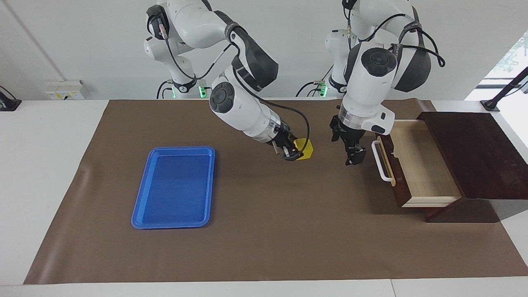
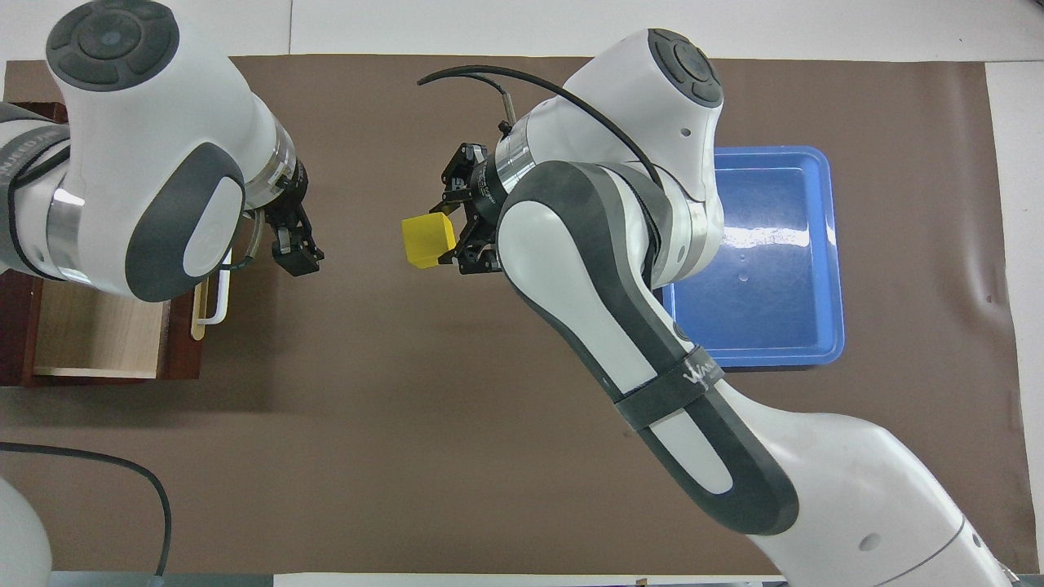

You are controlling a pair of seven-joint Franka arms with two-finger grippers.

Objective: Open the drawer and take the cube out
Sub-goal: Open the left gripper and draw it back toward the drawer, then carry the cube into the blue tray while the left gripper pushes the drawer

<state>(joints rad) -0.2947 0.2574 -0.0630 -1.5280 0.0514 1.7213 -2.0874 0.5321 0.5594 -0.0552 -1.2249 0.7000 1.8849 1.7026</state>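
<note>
The drawer is pulled open from its dark wooden box at the left arm's end of the table, and its pale wood interior shows nothing in it. Its white handle faces the table's middle. The drawer is partly hidden under the left arm in the overhead view. My right gripper is shut on the yellow cube, high above the mat between drawer and tray. My left gripper hangs beside the handle, apart from it.
A blue tray with nothing in it lies on the brown mat toward the right arm's end. The box stands at the mat's edge.
</note>
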